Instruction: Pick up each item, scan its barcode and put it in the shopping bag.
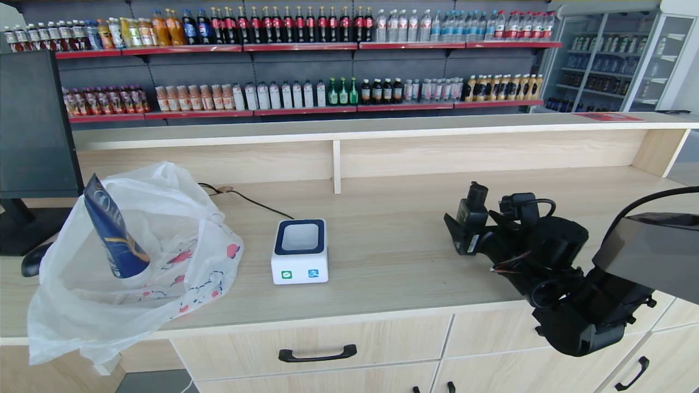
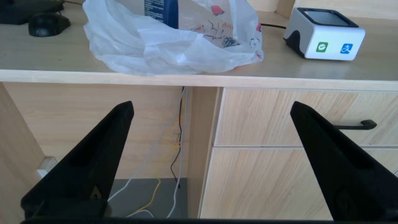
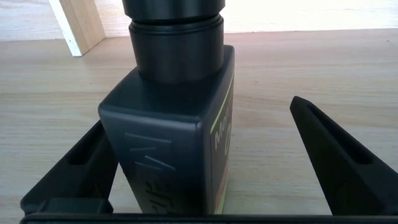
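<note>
Right gripper (image 3: 198,121) sits at the lower right of the head view with its fingers spread around a dark bottle (image 3: 168,162) that stands upright on the counter (image 1: 393,240). One finger is close against the bottle's side and the other stands apart from it, so nothing is clamped. Left gripper (image 2: 211,107) is wide open too and holds nothing, down in front of the cabinet fronts just below the counter's edge.

The pale wood counter runs across the middle of the frame. A dark monitor (image 1: 33,125) fills the left edge. Beside it, at lower left, the white shopping bag (image 1: 180,273) slumps on the counter and hangs over its front edge, and a blue pouch (image 1: 112,234) stands tilted inside it. The white scanner (image 1: 300,251) sits just left of centre, near the bag but not touching it, well apart from the bottle. A black mouse (image 1: 34,259) lies at the far left — partly behind the bag
</note>
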### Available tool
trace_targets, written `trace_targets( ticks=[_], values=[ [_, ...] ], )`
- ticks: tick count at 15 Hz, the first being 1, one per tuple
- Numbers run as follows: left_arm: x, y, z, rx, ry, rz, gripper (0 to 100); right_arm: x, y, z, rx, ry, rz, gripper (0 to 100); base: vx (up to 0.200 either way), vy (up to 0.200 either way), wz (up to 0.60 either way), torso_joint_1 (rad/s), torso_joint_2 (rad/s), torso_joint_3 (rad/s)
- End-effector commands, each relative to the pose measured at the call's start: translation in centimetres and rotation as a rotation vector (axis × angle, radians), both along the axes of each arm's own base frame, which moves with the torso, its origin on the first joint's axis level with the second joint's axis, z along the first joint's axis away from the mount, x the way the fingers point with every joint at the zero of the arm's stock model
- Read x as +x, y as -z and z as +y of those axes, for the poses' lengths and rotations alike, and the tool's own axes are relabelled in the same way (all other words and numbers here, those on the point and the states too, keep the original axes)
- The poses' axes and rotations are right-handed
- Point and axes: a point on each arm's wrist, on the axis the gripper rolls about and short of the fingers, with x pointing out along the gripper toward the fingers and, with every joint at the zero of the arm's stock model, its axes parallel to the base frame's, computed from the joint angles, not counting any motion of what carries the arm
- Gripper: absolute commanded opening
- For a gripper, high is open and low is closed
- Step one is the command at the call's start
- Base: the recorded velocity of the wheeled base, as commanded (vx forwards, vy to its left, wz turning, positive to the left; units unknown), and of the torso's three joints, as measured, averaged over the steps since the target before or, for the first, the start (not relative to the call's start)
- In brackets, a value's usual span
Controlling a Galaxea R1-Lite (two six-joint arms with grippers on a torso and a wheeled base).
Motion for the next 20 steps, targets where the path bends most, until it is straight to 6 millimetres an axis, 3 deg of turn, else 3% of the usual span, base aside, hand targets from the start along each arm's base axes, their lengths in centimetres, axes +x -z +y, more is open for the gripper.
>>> trace_targets(
  ticks=[1, 8, 9, 20],
  values=[
    [0.0, 0.0, 0.0, 0.0, 0.001, 0.0, 100, 0.1, 0.3, 0.0, -0.002, 0.0, 0.007, 100, 0.0, 0.0, 0.0, 0.0, 0.0, 0.0],
    [0.0, 0.0, 0.0, 0.0, -0.001, 0.0, 100, 0.0, 0.6, 0.0, -0.007, -0.001, 0.017, 100, 0.0, 0.0, 0.0, 0.0, 0.0, 0.0],
    [0.0, 0.0, 0.0, 0.0, -0.001, 0.0, 100, 0.1, 0.6, 0.1, -0.006, -0.001, 0.014, 0, 0.0, 0.0, 0.0, 0.0, 0.0, 0.0],
    [0.0, 0.0, 0.0, 0.0, -0.001, 0.0, 100, -0.1, -1.2, 0.0, 0.008, -0.001, -0.038, 0, 0.0, 0.0, 0.0, 0.0, 0.0, 0.0]
  ],
)
